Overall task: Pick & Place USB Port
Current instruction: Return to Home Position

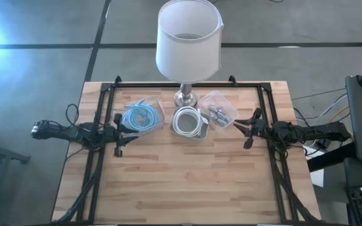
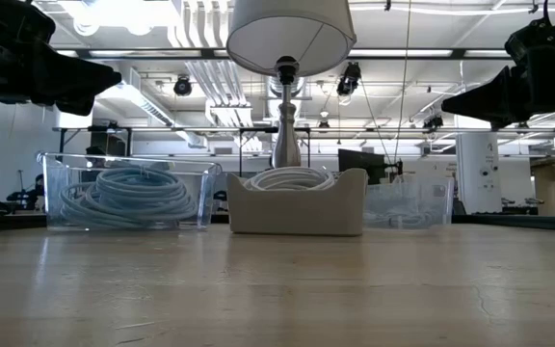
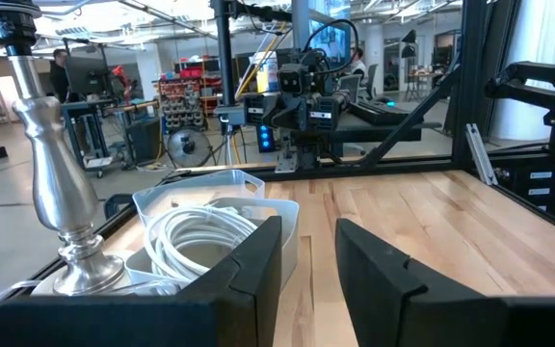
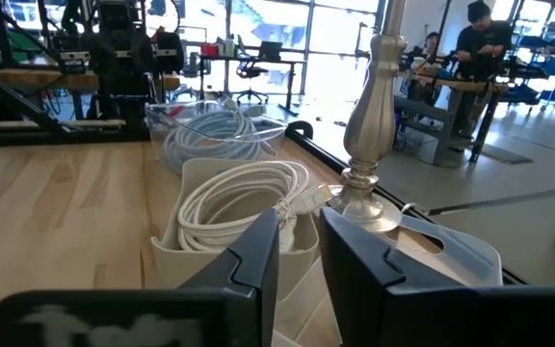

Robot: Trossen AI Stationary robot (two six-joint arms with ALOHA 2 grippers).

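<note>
My left tool (image 3: 308, 231) hovers over the left side of the counter (image 1: 187, 182), just beside the near outer corner of the left transparent bin (image 2: 208, 193). Its two fingers stand a small way apart, with nothing between them. My right tool (image 4: 300, 218) hovers opposite it over the right side, near the right transparent bin (image 2: 408, 198). Its fingers are likewise parted by a narrow gap and hold nothing. In the level view both tools hang high, above the bins' rims and well clear of the counter surface.

Three containers stand in a row toward the far edge:
- **Left transparent bin:** it holds the coiled blue USB cable (image 1: 140, 117).
- **Opaque white tray (image 2: 295, 217), in the middle:** it holds the coiled white USB cable (image 1: 186, 121) (one plug end rests on top of the coil on the side nearest the lamp, as my right wrist view shows).
- **Right transparent bin:** it sits at an angle just beside the tray and contains small grey pieces (image 1: 216, 114) that I cannot identify.

A lamp with a silver stem (image 1: 185, 96) and a white shade (image 1: 188, 39) stands directly behind the tray, between the two bins. A black frame (image 1: 187, 83) borders the counter along its far edge and both sides.
</note>
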